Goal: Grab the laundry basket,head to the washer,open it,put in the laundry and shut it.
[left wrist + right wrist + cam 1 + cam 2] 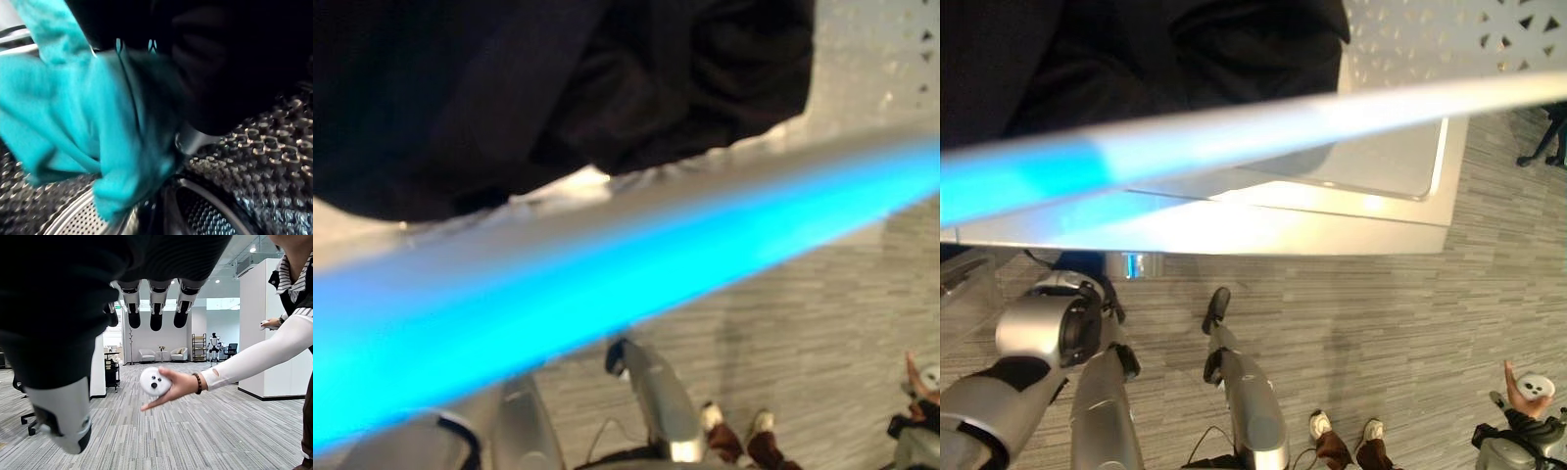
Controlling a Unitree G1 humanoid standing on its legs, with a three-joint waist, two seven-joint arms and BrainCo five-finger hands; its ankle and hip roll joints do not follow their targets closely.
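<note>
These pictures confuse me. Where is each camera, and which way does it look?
Left eye: on the head, looking down past a blue bar at the floor.
Right eye: beside it; both share the person's shoes.
Left wrist: inside the washer drum, at teal cloth.
Right wrist: faces the room; right hand, a person's hand.

I see dark cloth (1136,59) up top, a blue bar (1058,171) crossing, white washer top (1371,186) beneath, a person's hand (1526,392) holding a controller.

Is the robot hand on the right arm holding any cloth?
No, in the right wrist view the right robot hand has straight fingers with nothing between them, hanging above a person's hand with a white controller.
</note>
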